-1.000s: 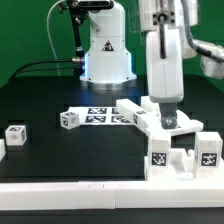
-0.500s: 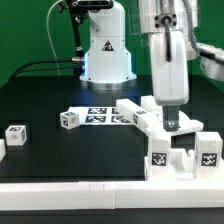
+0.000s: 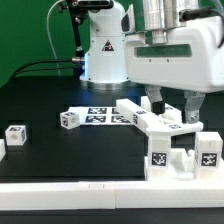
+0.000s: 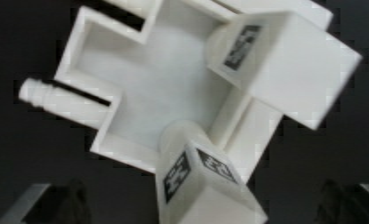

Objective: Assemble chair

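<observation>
My tool [image 3: 169,106] hangs open most of the way, pinching nothing. Its two fingers [image 3: 148,101] hang above the chair. In the wrist view both show as dark tips, with a tagged white post between them.

The chair [image 3: 178,150] is one joined cluster of white pieces on the black worktop [image 3: 60,165], at about 4 o'clock in the exterior view. Two tagged posts [image 3: 159,160] rise at its near edge, side by side. From the wrist view I count three tags on the cluster and two round pegs [image 4: 48,95] sticking out of its side.

Loose pieces, counted:
- One small cube [image 3: 68,120] sits at 9 o'clock from the picture's centre.
- One tagged block [image 3: 15,133] sits farther out, toward 8 o'clock, well apart from the cube.
- A third white piece is cut off at the edge beside that block, so I cannot tell what it is.

One marker board [image 3: 98,113] lies flat near the centre, between the cube and the slab. One border rail [image 3: 90,195] runs along the 6 o'clock edge. My base [image 3: 105,50] stands at 12 o'clock.
</observation>
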Robot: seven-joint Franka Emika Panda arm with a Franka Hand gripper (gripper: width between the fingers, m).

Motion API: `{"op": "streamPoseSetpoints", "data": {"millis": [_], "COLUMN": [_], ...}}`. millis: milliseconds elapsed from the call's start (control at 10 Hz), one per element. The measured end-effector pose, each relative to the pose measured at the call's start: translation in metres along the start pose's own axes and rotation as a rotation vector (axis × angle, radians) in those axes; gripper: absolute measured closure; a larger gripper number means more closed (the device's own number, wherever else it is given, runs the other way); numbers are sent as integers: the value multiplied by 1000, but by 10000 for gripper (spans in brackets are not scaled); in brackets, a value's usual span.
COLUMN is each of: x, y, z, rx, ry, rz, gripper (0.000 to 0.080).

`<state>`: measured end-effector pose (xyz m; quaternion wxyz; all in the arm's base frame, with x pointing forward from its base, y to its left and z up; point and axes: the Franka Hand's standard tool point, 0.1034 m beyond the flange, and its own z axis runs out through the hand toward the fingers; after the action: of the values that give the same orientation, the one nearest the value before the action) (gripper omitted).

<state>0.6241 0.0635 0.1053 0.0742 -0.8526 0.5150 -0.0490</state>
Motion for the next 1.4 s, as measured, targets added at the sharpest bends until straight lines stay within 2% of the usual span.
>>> {"op": "streamPoseSetpoints", "data": {"millis": [400, 600, 900, 1000, 1400], "x": [1, -4, 5, 9, 10], "y": [0, 2, 15, 15, 16], "z": [-1, 0, 5, 1, 2], "rx": [2, 8, 16, 18, 17], "ry": [3, 13, 59, 77, 85], "rz": [-255, -554, -990, -1024, -1030], "gripper": [151, 151, 151, 151, 151]}}
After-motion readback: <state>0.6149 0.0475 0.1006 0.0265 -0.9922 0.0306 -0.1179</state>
